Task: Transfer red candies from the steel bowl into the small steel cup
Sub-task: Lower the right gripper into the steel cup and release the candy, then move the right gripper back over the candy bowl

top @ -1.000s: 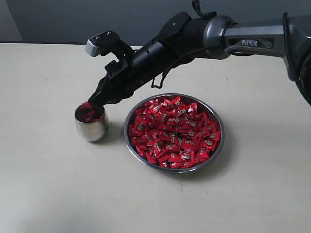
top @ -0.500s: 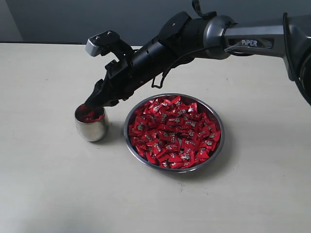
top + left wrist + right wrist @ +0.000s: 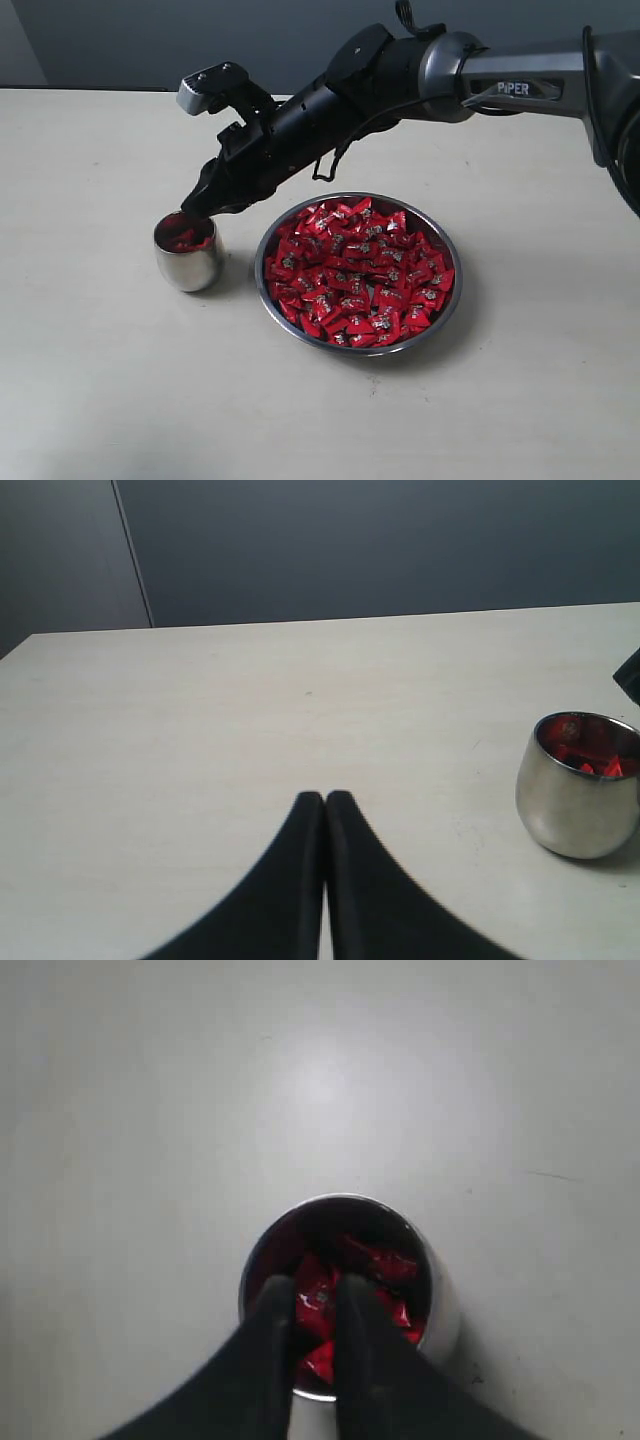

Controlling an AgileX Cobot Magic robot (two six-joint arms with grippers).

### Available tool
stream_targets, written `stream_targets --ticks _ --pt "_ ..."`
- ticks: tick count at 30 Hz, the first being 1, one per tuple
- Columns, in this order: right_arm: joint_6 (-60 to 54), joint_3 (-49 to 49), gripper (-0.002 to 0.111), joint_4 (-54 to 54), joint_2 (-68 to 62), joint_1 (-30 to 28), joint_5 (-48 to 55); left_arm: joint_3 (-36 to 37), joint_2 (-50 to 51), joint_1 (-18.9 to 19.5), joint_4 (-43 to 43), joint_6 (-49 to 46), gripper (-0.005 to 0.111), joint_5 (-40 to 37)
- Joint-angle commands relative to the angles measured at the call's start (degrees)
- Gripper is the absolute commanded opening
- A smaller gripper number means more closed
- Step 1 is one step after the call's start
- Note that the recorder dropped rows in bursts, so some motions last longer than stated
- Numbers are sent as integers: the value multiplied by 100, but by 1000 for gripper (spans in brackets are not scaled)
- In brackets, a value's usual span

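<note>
While my right tool point(image 3: 190, 208) hangs just above the mouth of the small steel cup point(image 3: 187, 264), its two dark fingers stand slightly parted. Through the narrow gap between them the right wrist view shows only wrappers lying inside the cup, and I can see nothing pinched.

The cup stands upright on the pale surface point(image 3: 100, 380), just beside the steel bowl point(image 3: 358, 351) but not touching it, on the left in the exterior view. Several red candies point(image 3: 360, 270) already sit in the cup, below its rim. Most of them are heaped in the wide bowl, filling it nearly edge to edge.

The black right arm point(image 3: 300, 125) reaches in from the right, passing over the far rim of the bowl and sloping down to the cup.

My left tool point(image 3: 325, 800) is pressed together, tip against tip, holding nothing. It is well above bare surface, and its wrist view shows the cup well off to one side.
</note>
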State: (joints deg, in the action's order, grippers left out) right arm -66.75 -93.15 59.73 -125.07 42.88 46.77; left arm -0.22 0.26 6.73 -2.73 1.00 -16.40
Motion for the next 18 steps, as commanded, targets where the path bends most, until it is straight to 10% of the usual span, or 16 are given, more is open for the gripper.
stream_targets --ticks 1,11,18 --pt "103 -28 0 -144 24 -8 119 22 -26 3 16 11 0 11" --pt "465 1091 -1 -279 992 -353 -1663 22 -26 3 16 11 0 11" --pt "-2060 3328 -1 1981 2099 -1671 -1769 22 -26 3 16 11 0 11"
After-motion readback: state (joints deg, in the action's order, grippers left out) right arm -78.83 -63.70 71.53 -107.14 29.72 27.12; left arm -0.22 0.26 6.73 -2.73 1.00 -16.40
